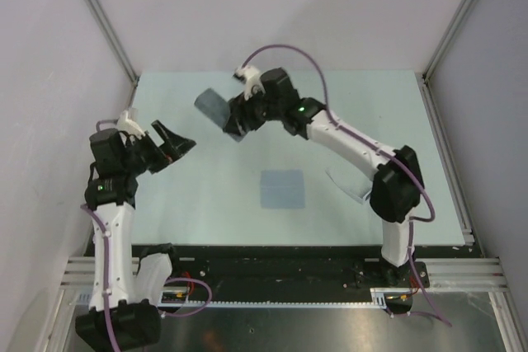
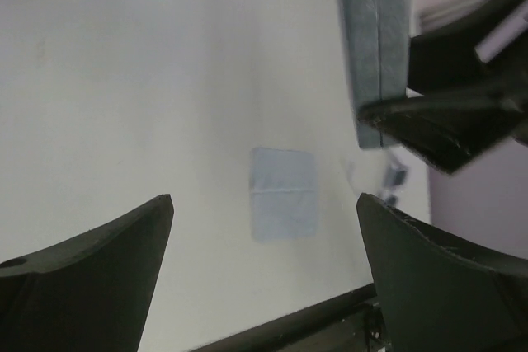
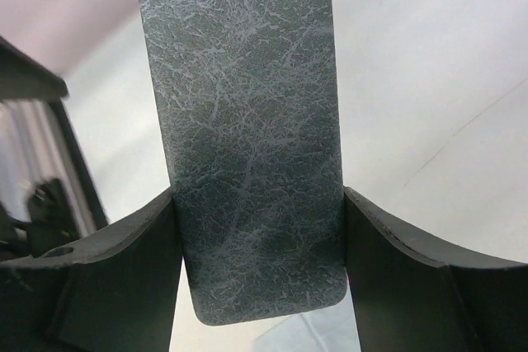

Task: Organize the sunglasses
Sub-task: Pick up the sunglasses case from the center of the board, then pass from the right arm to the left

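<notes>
My right pincer (image 3: 259, 194) grips the grey felt case (image 1: 214, 107). One finger presses on each long edge, close to the rounded end nearest my wrist, and the rest of the case runs up and away from me. From above, the case hangs tilted over the far middle of the counter (image 1: 371, 105), lifted clear of the surface. The face turned to my right wrist camera carries only a pale, crackled fibre pattern over dark grey. The left wrist camera catches the case edge-on, where a thin seam line runs down its length.

My left pincer (image 1: 173, 143) stands wide open with nothing between its fingers. It hovers above the left side of the counter and points toward the case, well apart from it.

The sunglasses (image 1: 356, 194) lie on the counter on the right side, near the front edge. My right forearm (image 1: 346, 144) crosses over them and hides most of the frame, so from above I see only thin white pieces poking out beneath it. In the left wrist view they are a small blur, and I cannot tell whether the arms are folded.

The square grey-blue cloth (image 1: 283, 189) lies flat near the front middle of the counter. It sits just left of the sunglasses without touching them.
</notes>
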